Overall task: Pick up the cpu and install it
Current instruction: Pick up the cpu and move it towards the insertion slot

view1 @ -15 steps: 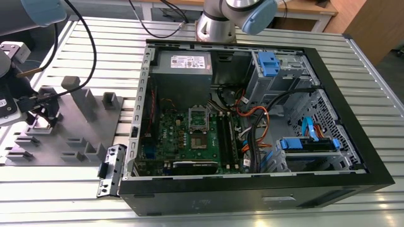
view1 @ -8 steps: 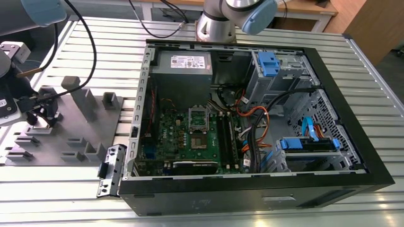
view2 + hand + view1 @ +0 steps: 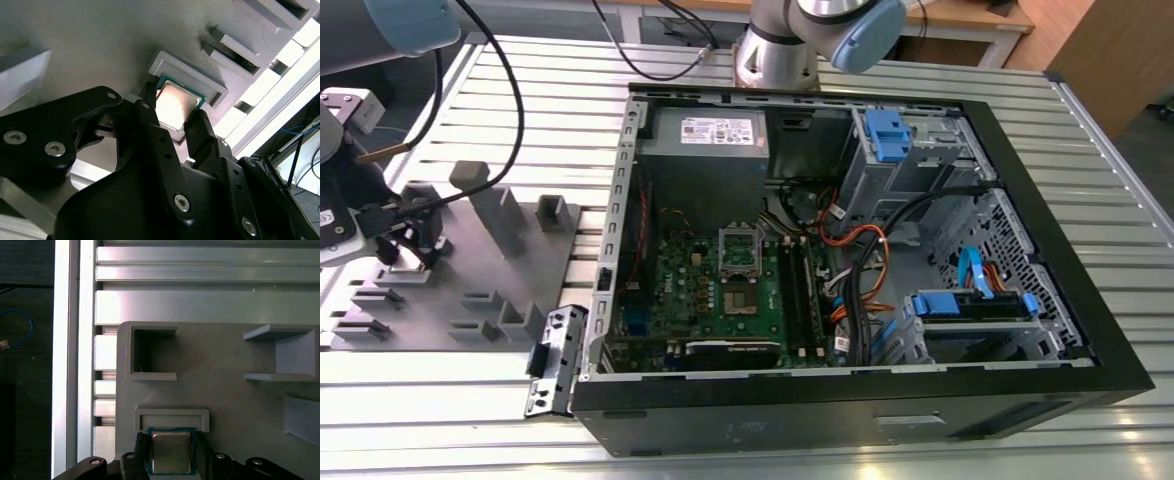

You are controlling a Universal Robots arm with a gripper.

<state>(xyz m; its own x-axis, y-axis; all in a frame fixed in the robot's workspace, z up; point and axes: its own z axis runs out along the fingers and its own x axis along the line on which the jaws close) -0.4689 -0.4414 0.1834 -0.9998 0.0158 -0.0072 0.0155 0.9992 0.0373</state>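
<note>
The cpu (image 3: pixel 171 452) is a small square chip with a pale metal top and a green rim. It lies against a low U-shaped holder (image 3: pixel 171 414) on the grey fixture plate (image 3: pixel 220 395). In both wrist views my gripper (image 3: pixel 171 456) has one black finger pressed to each side of the chip, shut on it. The second wrist view shows the cpu (image 3: pixel 175 102) at the holder's mouth between the fingertips (image 3: pixel 148 106). In the exterior view my gripper (image 3: pixel 407 255) stands over the fixture plate (image 3: pixel 454 280) at the exterior view's left. The green board (image 3: pixel 720 295) with its silver frame (image 3: pixel 738 248) lies inside the open computer case.
The black computer case (image 3: pixel 854 400) takes up the middle and the exterior view's right, with orange and black cables (image 3: pixel 861 270) and blue drive brackets (image 3: pixel 967 300). Upright grey holders (image 3: pixel 494 205) rise from the fixture plate. Everything rests on a slatted aluminium table (image 3: pixel 520 400).
</note>
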